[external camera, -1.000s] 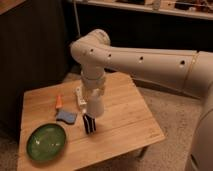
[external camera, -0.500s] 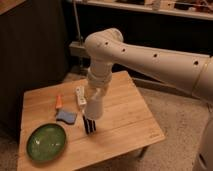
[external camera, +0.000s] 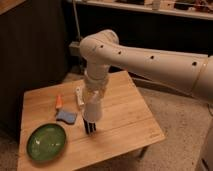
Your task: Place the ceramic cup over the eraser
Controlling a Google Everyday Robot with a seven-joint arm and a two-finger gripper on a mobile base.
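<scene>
Clamped or loose at the gripper [external camera: 94, 101]: cannot tell. Pointing straight down over the middle of the table [external camera: 127, 125], with the cup [external camera: 93, 112] right at its lower end, white and upright, narrower at the top than at the bottom.

Directly under the cup, the eraser [external camera: 91, 128]: dark with pale stripes, standing on the wood. Lower part in plain sight below the cup's bottom edge; upper end meeting that edge, whether inside the cup or just beneath it, cannot tell.

Just left of the eraser, a blue pad [external camera: 66, 117] lying flat. Beyond the pad, towards the far left, a small orange thing [external camera: 59, 101]. Right of that, near the wrist, a long white bar [external camera: 79, 95], partly hidden behind the arm [external camera: 150, 62]. At the near left corner, well apart from the eraser, a green plate [external camera: 46, 142].

Above the gripper, a stacked white wrist rising to a rounded joint, then a thick white link with small dark holes running off to the right edge. Beyond the table, dark panels; to the right, speckled floor [external camera: 172, 112].
</scene>
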